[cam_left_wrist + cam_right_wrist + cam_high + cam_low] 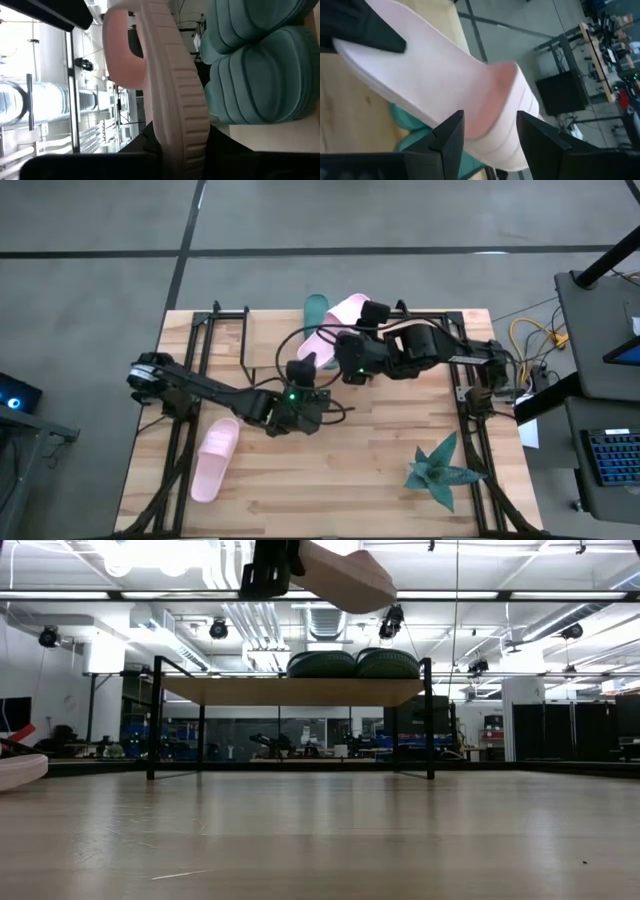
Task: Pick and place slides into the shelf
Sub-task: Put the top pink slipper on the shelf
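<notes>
A pale pink slide (338,322) hangs in the air over the table's far middle, above the shelf (290,691), with my left gripper (182,150) shut on it. Two teal slides (352,663) lie side by side on the shelf's board. My right gripper (490,135) is open just over the held slide's strap end (505,95), one finger to each side; whether it touches I cannot tell. A second pink slide (214,461) lies on the table at the near left. My left gripper pinches the pink slide's heel end (186,131) between its two fingers, one on the sole and one on the footbed. The fingers come level from the table's near side and lie along the slide. The slide is lifted clear, sole down, higher than the shelf board.
A spiky teal plant (441,470) stands at the near right. Black metal frames (222,330) run along the table's left and right sides. Bare wood lies in the near middle of the table (340,480).
</notes>
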